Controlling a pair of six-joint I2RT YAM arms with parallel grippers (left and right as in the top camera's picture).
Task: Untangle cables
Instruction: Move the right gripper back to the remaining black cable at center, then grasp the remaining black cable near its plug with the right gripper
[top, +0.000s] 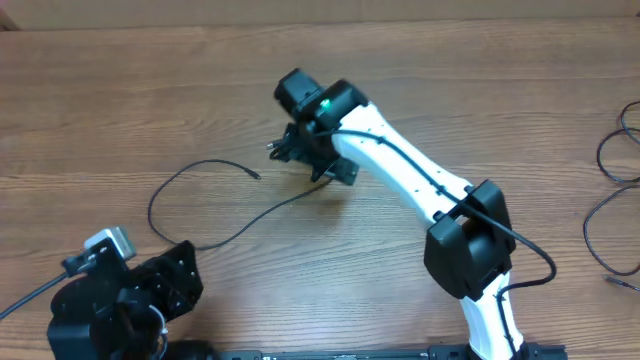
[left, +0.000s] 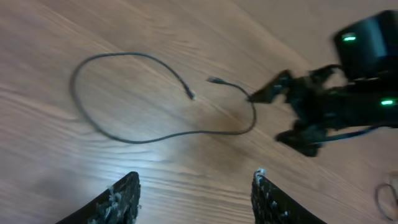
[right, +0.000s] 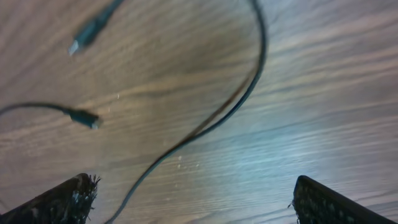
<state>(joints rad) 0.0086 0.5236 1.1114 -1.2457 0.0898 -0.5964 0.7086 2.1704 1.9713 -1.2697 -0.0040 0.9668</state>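
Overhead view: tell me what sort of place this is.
Probably a robotics lab bench: a bare wood-grain table, a white right arm and a black left arm at its near edge, and thin black cables lying loose on it.

- Brown wood-grain tabletop (top: 120, 90) fills every view.
- Paler band (top: 300, 10) along the far edge overhead.
- Soft whitish glare (right: 298, 143) on the wood in the right wrist view.

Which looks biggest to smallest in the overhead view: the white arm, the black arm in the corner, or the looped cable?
1. The white arm, largest.
2. The black arm, though the frame edge cuts it off.
3. The looped cable: wide loop, very thin.
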